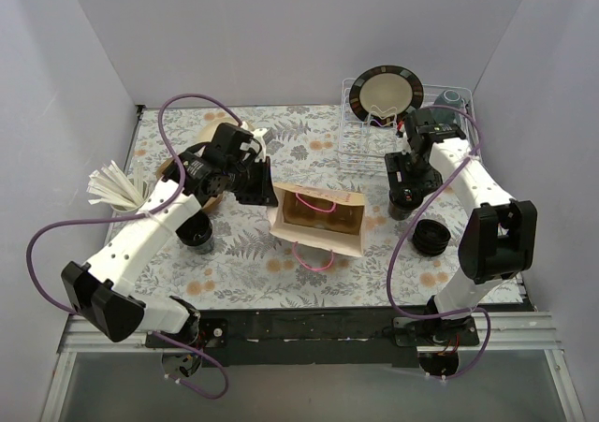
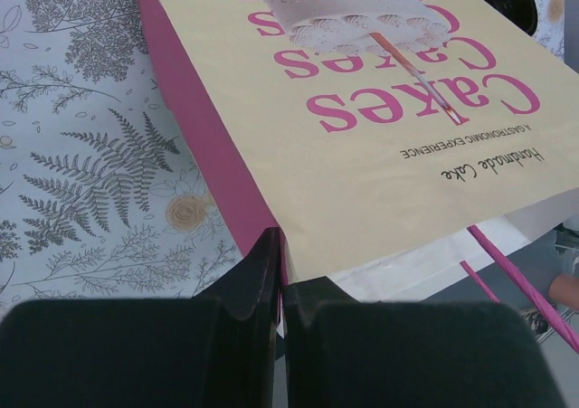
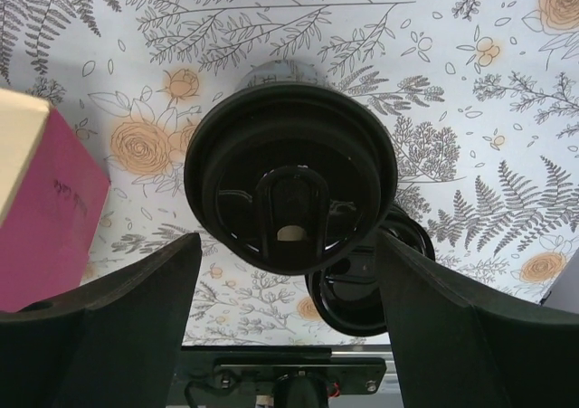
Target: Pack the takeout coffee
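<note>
L arm [image 1: 154, 221] reaches from its near-left base diagonally toward mid table [image 1: 243, 263], wrist angled down. L gripper [image 2: 280, 245] fully closed, pinching paper bag [image 2: 380, 155] rim. R arm [image 1: 473, 183] folded at elbow by right edge, wrist pointing straight down. R gripper [image 3: 288, 241] spread wide, one finger each side of takeout coffee [image 3: 289, 155].

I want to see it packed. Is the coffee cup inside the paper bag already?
No, the coffee cup sits outside the paper bag, between the fingers of the right gripper.
</note>
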{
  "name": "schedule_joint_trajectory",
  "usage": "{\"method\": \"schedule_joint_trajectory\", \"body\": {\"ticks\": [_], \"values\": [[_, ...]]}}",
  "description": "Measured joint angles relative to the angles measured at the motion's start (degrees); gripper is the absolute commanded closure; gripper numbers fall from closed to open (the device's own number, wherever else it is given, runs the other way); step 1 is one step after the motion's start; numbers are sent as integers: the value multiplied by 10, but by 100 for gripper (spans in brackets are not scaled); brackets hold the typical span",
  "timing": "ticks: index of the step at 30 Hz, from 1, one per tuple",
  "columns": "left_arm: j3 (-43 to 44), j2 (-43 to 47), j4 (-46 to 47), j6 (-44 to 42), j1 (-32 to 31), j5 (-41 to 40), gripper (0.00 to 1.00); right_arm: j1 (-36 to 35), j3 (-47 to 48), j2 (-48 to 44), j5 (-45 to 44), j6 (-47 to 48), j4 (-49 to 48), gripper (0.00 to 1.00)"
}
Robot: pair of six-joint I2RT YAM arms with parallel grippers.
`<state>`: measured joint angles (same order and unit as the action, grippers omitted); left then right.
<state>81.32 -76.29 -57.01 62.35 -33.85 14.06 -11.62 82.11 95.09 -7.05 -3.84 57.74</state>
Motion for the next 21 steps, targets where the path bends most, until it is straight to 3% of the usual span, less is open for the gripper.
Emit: {"method": "schedule_joint_trajectory", "body": {"ticks": [21], "values": [[25,-22,-13,7,0,10,100,8,-21,0,-5,11,-63,13]]}}
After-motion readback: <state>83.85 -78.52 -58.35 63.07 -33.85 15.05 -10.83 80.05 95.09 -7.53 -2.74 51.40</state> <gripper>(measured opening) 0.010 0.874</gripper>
